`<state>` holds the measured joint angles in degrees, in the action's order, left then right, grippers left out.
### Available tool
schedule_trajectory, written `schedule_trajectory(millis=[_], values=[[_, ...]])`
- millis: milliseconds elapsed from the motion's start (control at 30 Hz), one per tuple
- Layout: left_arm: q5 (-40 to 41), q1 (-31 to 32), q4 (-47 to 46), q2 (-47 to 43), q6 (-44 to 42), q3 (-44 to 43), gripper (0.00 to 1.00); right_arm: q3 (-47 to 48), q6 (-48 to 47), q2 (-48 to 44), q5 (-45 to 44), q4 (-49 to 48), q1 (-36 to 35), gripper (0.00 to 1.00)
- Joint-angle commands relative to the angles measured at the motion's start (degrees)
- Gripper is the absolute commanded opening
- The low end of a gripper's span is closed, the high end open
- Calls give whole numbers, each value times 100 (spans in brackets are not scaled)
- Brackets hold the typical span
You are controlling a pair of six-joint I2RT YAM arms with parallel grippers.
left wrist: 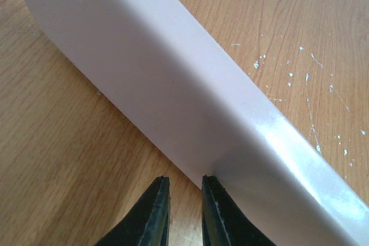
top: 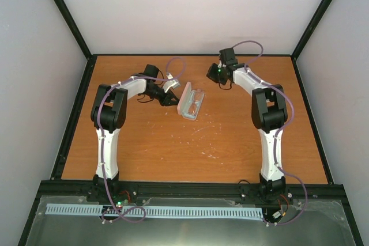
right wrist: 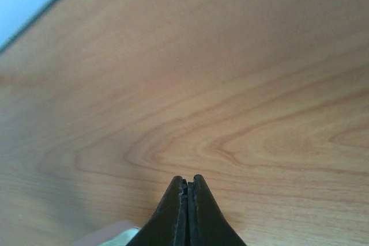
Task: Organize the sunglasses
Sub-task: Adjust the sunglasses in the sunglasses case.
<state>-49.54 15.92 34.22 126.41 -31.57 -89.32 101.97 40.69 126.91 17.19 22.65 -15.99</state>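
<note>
1. The two arm bases sit at the near edge of the table (top: 190, 148), left and right, well apart.
2. Past bare wood scattered with small white flecks, the case (top: 190, 103) lies open on the table, midway across in the far half. Its pink lid is on the left and its pale blue half on the right. The sunglasses in it can be made out from above.
3. The left tool (top: 170, 97) sits low at the case's left side, just beside the pink lid.
4. In the left wrist view, the left tool (left wrist: 184, 180) has its fingers a narrow gap apart with nothing between them. The right fingertip (left wrist: 212, 185) is at the lower edge of the case (left wrist: 173, 84), which runs diagonally across the view.
5. Farthest back, the right tool (top: 214, 73) is right of the case and apart from it.
6. In the right wrist view, the right tool (right wrist: 187, 178) has its fingers pressed together, holding nothing, over bare wood.
</note>
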Motion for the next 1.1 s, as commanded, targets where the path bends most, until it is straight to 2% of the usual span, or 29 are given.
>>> schedule_trajectory(millis=[0,367,1067], values=[[-111,24,-66,-83,-68,-66,18,232,-343,311,153,308,-88,3],[-126,27,-38,-19,-63,-183,18,224,-379,599,307,366,-361,3],[-187,25,-143,-97,-74,-15,18,-225,-304,553,375,257,-600,3]])
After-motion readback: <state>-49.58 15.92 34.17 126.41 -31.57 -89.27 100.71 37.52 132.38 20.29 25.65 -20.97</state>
